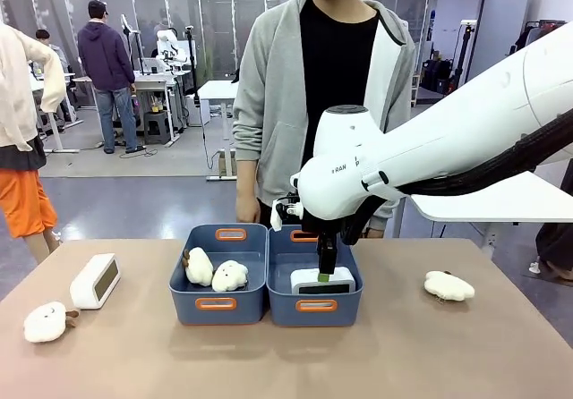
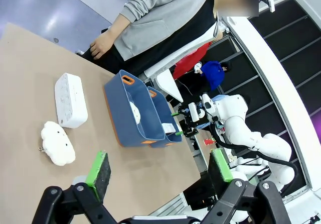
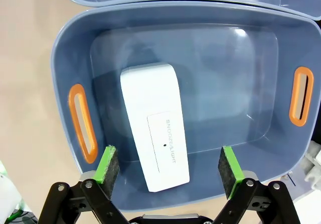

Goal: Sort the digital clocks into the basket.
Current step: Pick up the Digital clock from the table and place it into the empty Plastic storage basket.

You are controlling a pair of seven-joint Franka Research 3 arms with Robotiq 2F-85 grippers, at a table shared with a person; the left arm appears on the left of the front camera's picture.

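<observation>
My right gripper (image 3: 169,164) is spread above one clock (image 3: 155,126) standing in the basket (image 3: 72,58); the second clock (image 1: 95,281) stands near the table's (image 1: 269,354) left edge, so next, I think, my left gripper (image 2: 160,169), spread too, must go grasp it.

Glossy smooth plastic basket (image 3: 65,43) — clock (image 3: 155,128) matt wht plastic; plush toys (image 1: 230,275) fuzzy cloth.
</observation>
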